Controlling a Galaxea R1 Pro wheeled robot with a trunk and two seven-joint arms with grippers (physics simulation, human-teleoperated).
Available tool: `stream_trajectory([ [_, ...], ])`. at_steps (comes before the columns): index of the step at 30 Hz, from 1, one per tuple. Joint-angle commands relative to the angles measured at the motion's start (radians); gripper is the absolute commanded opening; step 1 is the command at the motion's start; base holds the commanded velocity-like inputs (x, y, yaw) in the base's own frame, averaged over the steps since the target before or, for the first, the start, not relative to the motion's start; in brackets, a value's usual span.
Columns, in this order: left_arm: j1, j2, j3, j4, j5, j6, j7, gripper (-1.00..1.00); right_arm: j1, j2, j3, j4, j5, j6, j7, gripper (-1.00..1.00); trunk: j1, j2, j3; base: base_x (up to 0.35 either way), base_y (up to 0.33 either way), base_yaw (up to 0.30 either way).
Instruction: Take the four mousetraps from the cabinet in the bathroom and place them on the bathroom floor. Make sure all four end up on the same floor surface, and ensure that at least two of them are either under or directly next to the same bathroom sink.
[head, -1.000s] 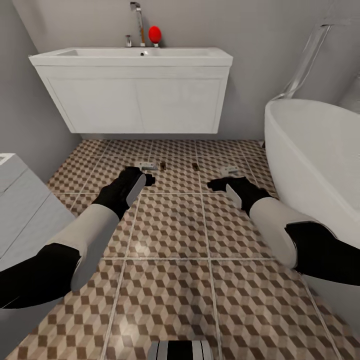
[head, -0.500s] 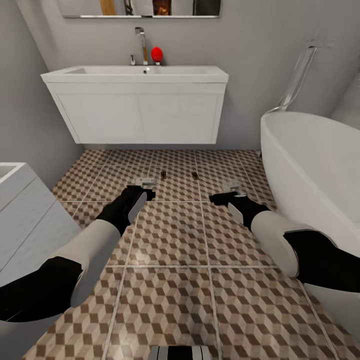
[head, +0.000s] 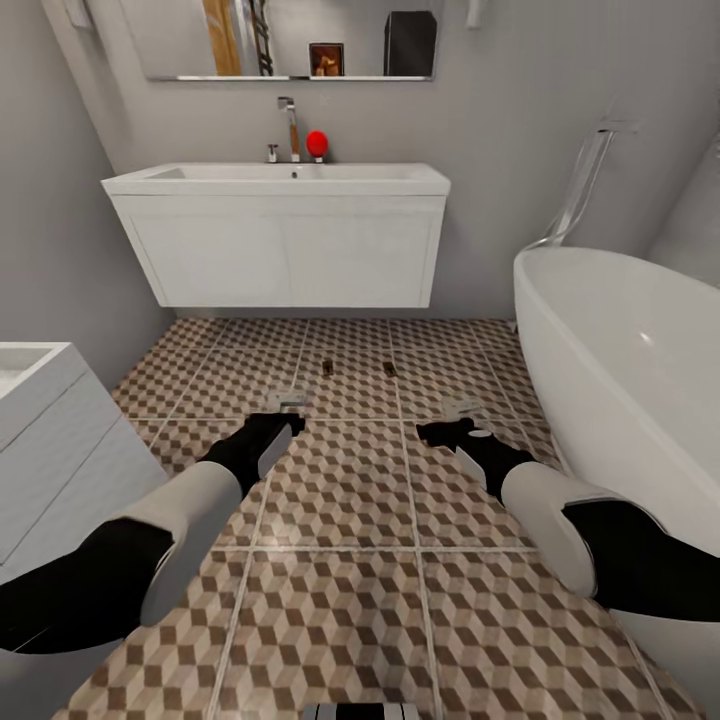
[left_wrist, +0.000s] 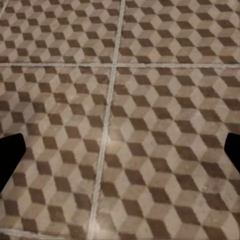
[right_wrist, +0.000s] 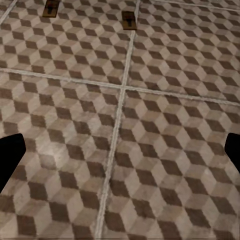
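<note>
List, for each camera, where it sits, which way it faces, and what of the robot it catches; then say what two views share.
Head view: on the robot's head, facing forward and down at the sink, bathtub and bathroom floor; both forearms show, with the left end effector and right end effector.
Left wrist view: near the left end effector, facing down at floor tiles; dark fingertips at the edges.
Right wrist view: near the right end effector, facing down and ahead; fingertips at the edges.
Shared: head and right wrist views both show two mousetraps.
</note>
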Motion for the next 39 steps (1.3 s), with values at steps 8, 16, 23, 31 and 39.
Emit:
stream_trajectory([
  [8,0.0,0.002,-0.009,0.16,0.01,-0.147,-0.029,1.0,0.059,0.0,0.007,0.0,0.003,-0.069,0.001,1.0,-0.004,0.002,0.03,0.0,0.0,0.0],
  [16,0.0,0.001,-0.009,0.323,0.009,-0.282,-0.042,1.0,0.123,0.0,0.007,0.0,0.003,-0.124,0.002,1.0,-0.007,0.003,0.061,0.0,0.0,0.0],
  [23,0.015,0.002,-0.009,0.372,0.008,-0.346,-0.044,1.0,0.147,0.0,0.007,0.0,0.003,-0.166,0.013,1.0,-0.01,0.005,0.088,0.0,0.0,0.0],
  [31,0.035,0.002,-0.009,0.379,0.007,-0.358,-0.044,1.0,0.152,0.0,0.007,0.0,0.003,-0.174,0.017,1.0,-0.014,0.007,0.119,0.0,0.0,0.0],
  [39,0.066,0.002,-0.009,0.38,0.006,-0.363,-0.044,1.0,0.187,-0.001,0.007,0.0,0.004,-0.186,0.018,1.0,-0.018,0.009,0.15,0.0,0.0,0.0],
])
